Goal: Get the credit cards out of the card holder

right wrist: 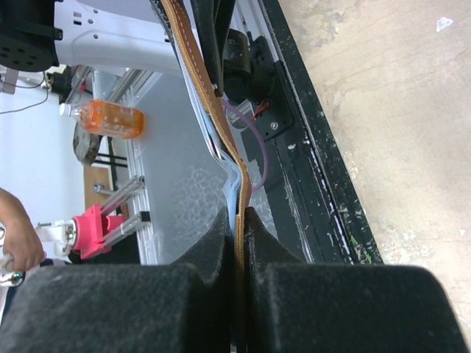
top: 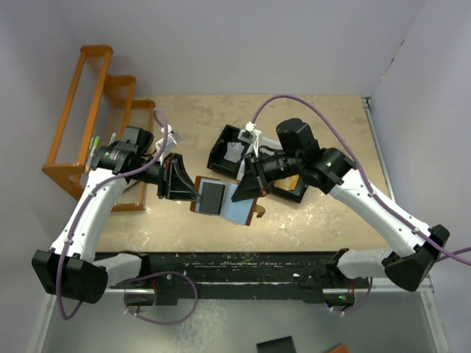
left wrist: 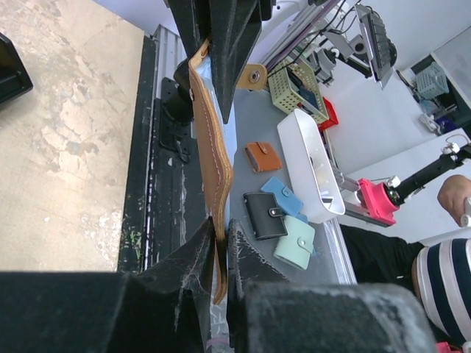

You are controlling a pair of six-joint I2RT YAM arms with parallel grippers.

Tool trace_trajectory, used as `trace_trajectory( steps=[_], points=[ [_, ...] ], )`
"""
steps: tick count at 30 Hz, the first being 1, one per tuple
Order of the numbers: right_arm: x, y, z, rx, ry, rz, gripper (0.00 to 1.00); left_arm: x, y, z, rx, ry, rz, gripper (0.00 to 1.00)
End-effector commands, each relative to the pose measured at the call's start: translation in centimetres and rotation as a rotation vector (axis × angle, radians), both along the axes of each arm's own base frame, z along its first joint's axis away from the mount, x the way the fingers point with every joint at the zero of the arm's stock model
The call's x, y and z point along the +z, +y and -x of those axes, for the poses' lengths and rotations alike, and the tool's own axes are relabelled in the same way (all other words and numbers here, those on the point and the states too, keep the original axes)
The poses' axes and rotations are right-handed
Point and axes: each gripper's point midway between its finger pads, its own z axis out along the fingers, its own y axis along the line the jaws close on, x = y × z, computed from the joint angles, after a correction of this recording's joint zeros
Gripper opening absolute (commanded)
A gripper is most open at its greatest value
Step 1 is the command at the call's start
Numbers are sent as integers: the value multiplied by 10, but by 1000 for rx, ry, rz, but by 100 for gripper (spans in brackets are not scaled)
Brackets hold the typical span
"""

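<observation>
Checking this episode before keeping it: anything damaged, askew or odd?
Nothing damaged or spilled. The card holder hangs stretched open between the left gripper and right gripper, leather kinked beside the right pinch; a black card sits in its pocket.

Open wallet (top: 234,204) spanning the gap between left gripper (top: 193,196) and right gripper (top: 252,193), black tray (top: 216,151) close behind, orange rack (top: 87,110) far left, bare table (top: 309,224) free in front.
</observation>
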Motion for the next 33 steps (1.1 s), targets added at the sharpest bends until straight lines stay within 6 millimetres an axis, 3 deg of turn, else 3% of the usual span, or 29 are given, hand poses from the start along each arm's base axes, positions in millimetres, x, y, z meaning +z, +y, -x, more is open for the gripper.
trace_trajectory(
  steps=[1, 6, 9, 16, 20, 24, 27, 31, 33],
  points=[
    [20, -3, 5, 37, -39, -56, 0, 24, 0, 8, -33, -42, 110, 16],
    [19, -4, 6, 40, -37, -57, 0, 27, 0, 7, -28, -65, 106, 28],
    [19, -3, 7, 44, -34, -57, 0, 29, 0, 8, -28, -80, 105, 29],
    [22, -1, 8, 55, -30, -76, 0, 22, 1, 7, -22, -104, 84, 18],
    [22, 0, 7, 61, -29, -80, 0, 13, 1, -6, 33, -129, -5, 12],
    [21, -2, 8, 59, -32, -81, 0, 24, 2, 1, 77, -187, -2, 0],
    [19, -2, 8, 53, -32, -77, 0, 28, 3, 8, 58, -188, 21, 0],
    [18, -4, 3, 31, -49, -77, 16, 29, 2, 9, 34, -128, 30, 0],
    [20, -6, -3, 9, -65, -86, 30, 28, 2, 8, 33, -96, 27, 0]
  ],
)
